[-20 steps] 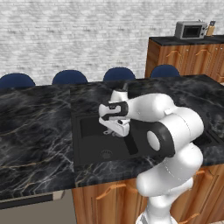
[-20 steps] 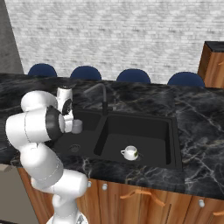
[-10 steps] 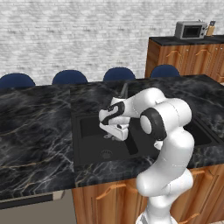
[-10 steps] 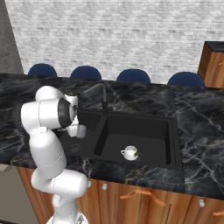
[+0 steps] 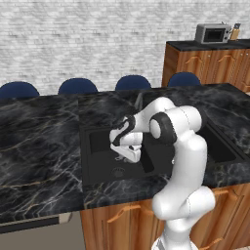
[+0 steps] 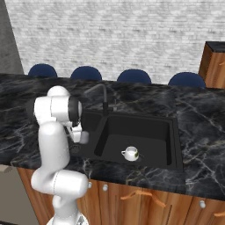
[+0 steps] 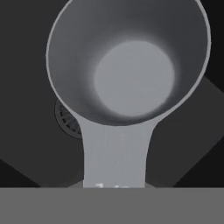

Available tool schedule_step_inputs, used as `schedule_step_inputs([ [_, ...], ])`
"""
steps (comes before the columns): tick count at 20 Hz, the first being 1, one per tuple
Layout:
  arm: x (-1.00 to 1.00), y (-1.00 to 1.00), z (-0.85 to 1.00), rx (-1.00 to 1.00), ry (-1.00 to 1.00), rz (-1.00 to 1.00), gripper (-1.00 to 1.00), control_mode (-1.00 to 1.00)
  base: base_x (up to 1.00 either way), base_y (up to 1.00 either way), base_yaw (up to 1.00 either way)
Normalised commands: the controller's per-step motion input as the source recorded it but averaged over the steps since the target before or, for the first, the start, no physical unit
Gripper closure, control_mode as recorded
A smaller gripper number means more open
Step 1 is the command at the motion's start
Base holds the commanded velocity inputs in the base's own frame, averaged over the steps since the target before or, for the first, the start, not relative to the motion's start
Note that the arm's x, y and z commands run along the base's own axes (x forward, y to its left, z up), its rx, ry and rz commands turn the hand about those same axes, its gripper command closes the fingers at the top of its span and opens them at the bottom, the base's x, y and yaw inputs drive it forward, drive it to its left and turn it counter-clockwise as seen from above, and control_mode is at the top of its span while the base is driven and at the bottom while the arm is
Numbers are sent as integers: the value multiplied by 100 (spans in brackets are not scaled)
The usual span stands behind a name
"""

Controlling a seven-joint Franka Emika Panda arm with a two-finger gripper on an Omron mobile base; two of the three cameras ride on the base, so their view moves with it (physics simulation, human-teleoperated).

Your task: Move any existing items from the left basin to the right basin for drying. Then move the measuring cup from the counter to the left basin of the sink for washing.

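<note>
My gripper hangs low inside the left basin of the black sink, jaws closed on the flat handle of a grey measuring cup, which I hold above the basin floor. From my hand camera the cup's round bowl opens toward me, its handle running down to my fingers, and the round drain grate peeks out just behind the cup's left edge. In the right basin a small white mug sits upright near the front wall, well apart from my hand, and the dark faucet arches over the sink's back edge.
</note>
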Motion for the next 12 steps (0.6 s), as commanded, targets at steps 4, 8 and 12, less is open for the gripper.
schedule_step_inputs([
  [4, 23, 5, -46, 0, 5, 0, 100, -100, 0, 0, 0],
  [8, 28, 13, -40, 0, 4, 0, 100, -100, 0, 0, 0],
  [12, 30, 7, -35, 0, 3, 0, 100, -100, 0, 0, 0],
])
